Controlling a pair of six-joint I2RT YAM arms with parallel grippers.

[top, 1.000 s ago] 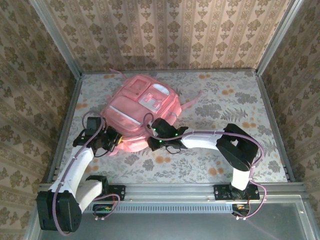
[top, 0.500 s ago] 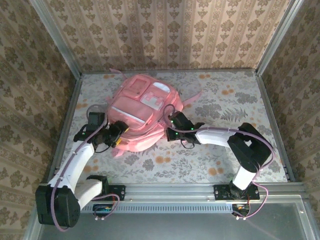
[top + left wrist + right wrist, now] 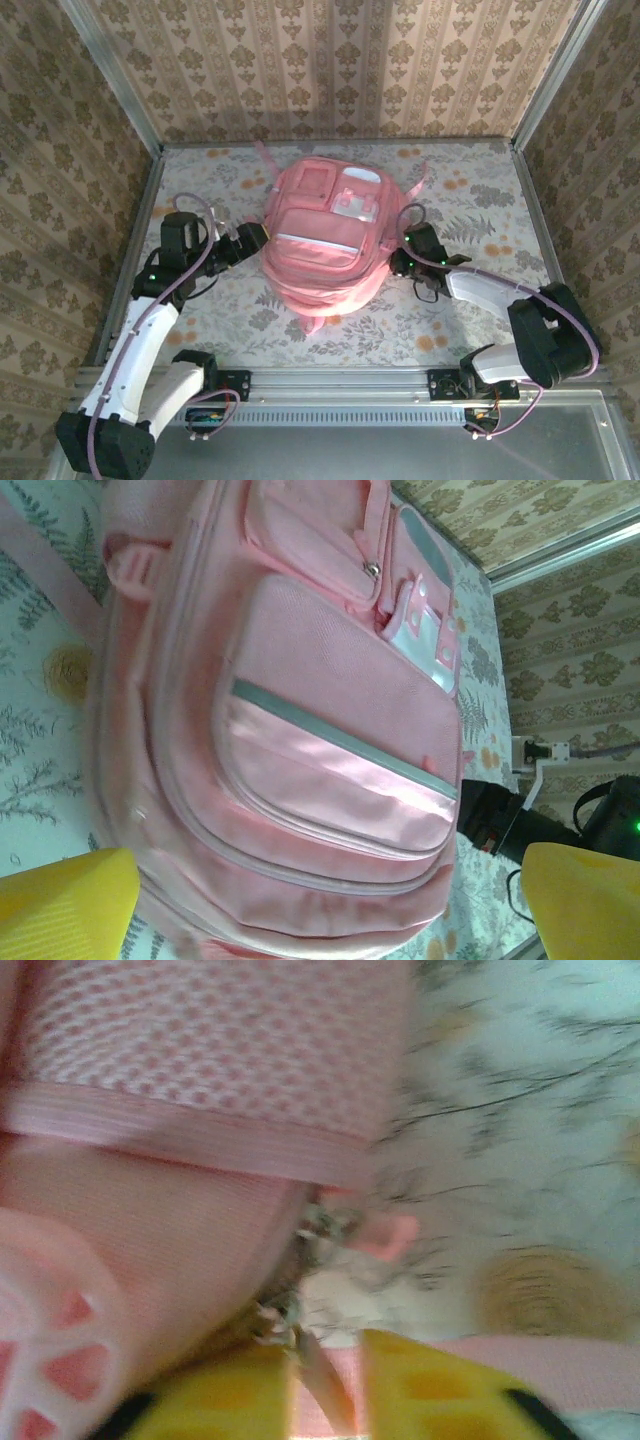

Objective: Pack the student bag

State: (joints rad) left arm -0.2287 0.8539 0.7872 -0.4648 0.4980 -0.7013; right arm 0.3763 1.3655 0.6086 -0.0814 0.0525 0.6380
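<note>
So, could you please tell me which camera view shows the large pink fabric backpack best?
The top external view: the whole large pink fabric backpack shows there, lying flat, front up. The left wrist view crops it to the front pockets; the right wrist view gives blurred mesh and zipper pulls.

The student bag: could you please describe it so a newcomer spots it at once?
Find the floral-clothed table. At its middle lies the student bag, a large pink backpack. Unlike the white left arm and right arm flanking it, it is soft fabric with a grey-striped front pocket.
</note>
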